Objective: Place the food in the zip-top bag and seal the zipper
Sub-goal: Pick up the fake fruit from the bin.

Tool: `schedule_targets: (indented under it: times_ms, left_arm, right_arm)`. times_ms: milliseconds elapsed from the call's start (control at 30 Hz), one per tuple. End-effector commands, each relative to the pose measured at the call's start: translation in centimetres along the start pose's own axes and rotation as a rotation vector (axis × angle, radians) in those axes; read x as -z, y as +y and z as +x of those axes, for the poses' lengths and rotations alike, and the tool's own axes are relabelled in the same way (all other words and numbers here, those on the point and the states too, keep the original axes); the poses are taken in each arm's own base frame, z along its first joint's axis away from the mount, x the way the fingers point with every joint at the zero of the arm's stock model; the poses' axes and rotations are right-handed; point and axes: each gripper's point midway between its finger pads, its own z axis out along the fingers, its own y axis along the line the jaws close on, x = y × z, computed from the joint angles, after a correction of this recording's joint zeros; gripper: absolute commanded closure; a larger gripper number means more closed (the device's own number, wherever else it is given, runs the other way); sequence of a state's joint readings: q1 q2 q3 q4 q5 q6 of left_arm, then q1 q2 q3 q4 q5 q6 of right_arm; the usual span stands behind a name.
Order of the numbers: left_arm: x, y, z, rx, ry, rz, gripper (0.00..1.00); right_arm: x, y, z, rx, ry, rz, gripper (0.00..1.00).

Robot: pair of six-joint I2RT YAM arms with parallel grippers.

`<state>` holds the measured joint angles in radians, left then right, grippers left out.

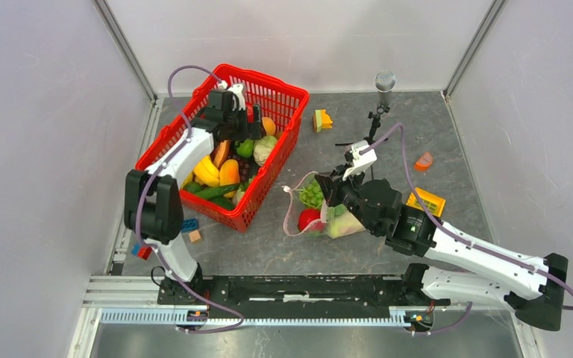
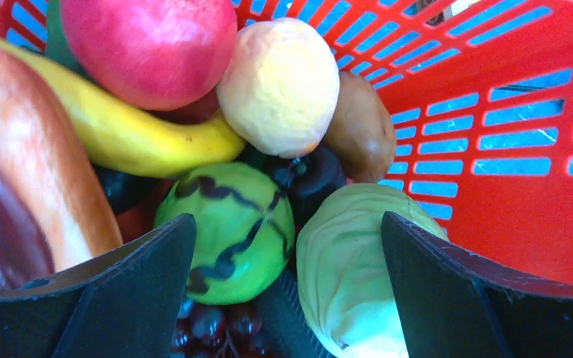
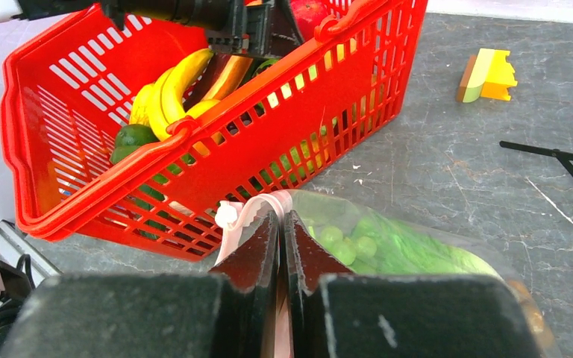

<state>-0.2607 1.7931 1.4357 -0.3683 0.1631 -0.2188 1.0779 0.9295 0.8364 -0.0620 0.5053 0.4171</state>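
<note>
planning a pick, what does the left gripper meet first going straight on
Probably the round green dark-striped toy fruit, or the pale green toy cabbage beside it; depth unclear.

My right gripper (image 3: 281, 224) hides the near half of the bag (image 3: 418, 233); I can't tell how far its zipper (image 3: 243, 216) is closed. Grapes (image 2: 213, 326) leave my left view.

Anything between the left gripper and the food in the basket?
Nothing visible. The left gripper is open right over a green striped fruit and a pale cabbage; the basket wall stands beside, not between.
</note>
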Motion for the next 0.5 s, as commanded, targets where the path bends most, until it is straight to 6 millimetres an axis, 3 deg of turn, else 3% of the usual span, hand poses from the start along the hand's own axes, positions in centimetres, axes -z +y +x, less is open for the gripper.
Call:
schedule_targets:
  times_ms: [0, 67, 167, 300, 467]
  left_arm:
    - [3.5, -1.6, 1.2, 0.029, -0.022, 0.062, 0.00]
    - [4.9, -2.4, -0.1, 0.037, -0.104, 0.098, 0.00]
    - [5.4, -2.1, -0.3, 0.007, -0.092, 0.076, 0.00]
    - [4.4, -0.6, 2.4, -0.027, 0.040, -0.006, 0.00]
    - [2.9, 1.1, 3.8, -0.027, 0.087, -0.108, 0.00]
  right_arm:
    - [0.4, 0.0, -2.1, 0.027, -0.072, -0.013, 0.91]
    - [0.5, -0.1, -2.0, 0.071, -0.069, -0.018, 0.92]
    - [0.7, -0.3, -2.5, 0.115, -0.078, -0.018, 0.92]
    - [1.3, -1.1, -3.2, 0.101, -0.110, 0.014, 0.92]
    - [1.6, -1.4, -3.3, 0.075, -0.112, 0.028, 0.92]
